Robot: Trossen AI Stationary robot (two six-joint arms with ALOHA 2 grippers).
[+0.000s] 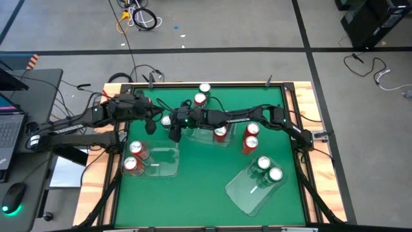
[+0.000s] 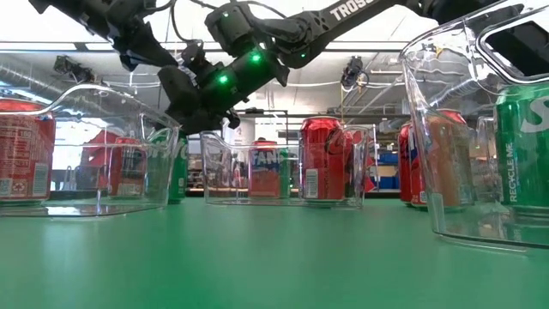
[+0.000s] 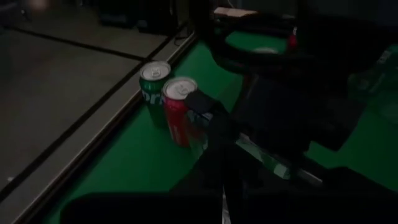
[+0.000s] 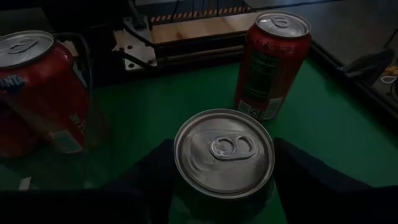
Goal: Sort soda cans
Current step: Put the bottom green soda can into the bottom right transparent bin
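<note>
So the right gripper sits w/ fingers closed on both sides of a can, already gripping it, just left of the middle bin, prob to lift it; left gripper pressed together nearby.

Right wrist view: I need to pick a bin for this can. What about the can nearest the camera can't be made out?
Right wrist view: the can shows only its silver lid, which hides its body colour and label.
High view: the right gripper overlaps that spot; the can's side is too small to tell.
</note>
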